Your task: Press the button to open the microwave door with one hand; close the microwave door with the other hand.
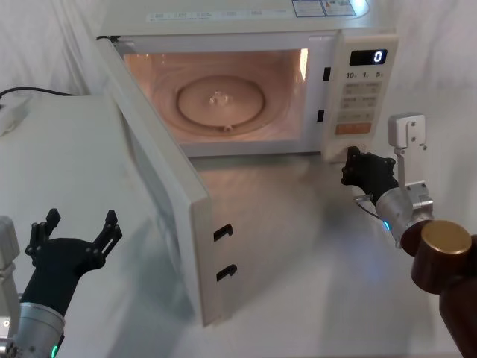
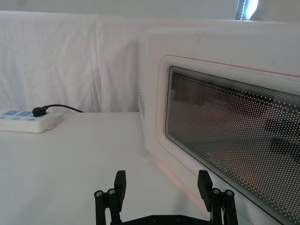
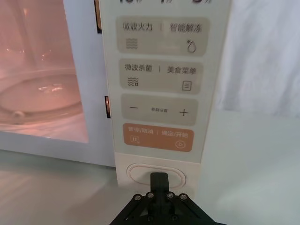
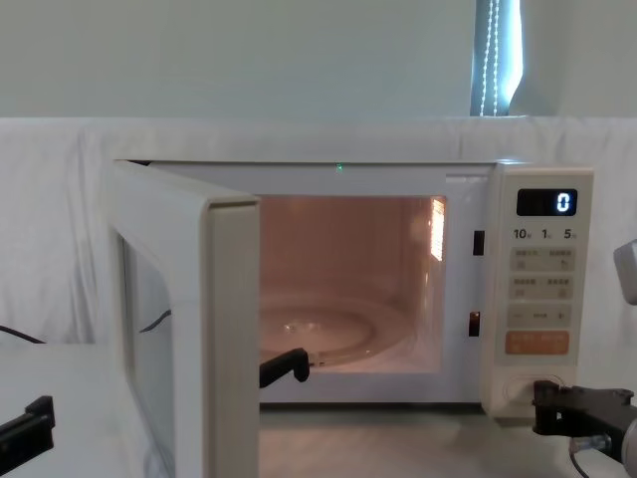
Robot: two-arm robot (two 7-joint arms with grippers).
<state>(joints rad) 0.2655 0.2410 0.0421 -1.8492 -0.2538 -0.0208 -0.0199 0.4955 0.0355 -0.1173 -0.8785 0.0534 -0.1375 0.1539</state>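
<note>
White cloth covers my table [image 1: 313, 283], and the brown part of my right arm is cut off by the edge. My left gripper [image 1: 74, 233], fingers spread, hovers near the outer face of the door [image 1: 160, 194], which stands wide open and blocks the middle. Farther right, my right gripper [image 3: 159, 180] has its fingers pressed together at the button [image 3: 157, 172] low on the microwave [image 1: 313, 45].

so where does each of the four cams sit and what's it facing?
Head: high, looking down at open microwave door; left claw, right claw.
Chest: low, facing lit microwave; right claw at button.
Left wrist: behind left claw, facing the door's window.
Right wrist: behind right claw, at button.
All share the microwave.
</note>
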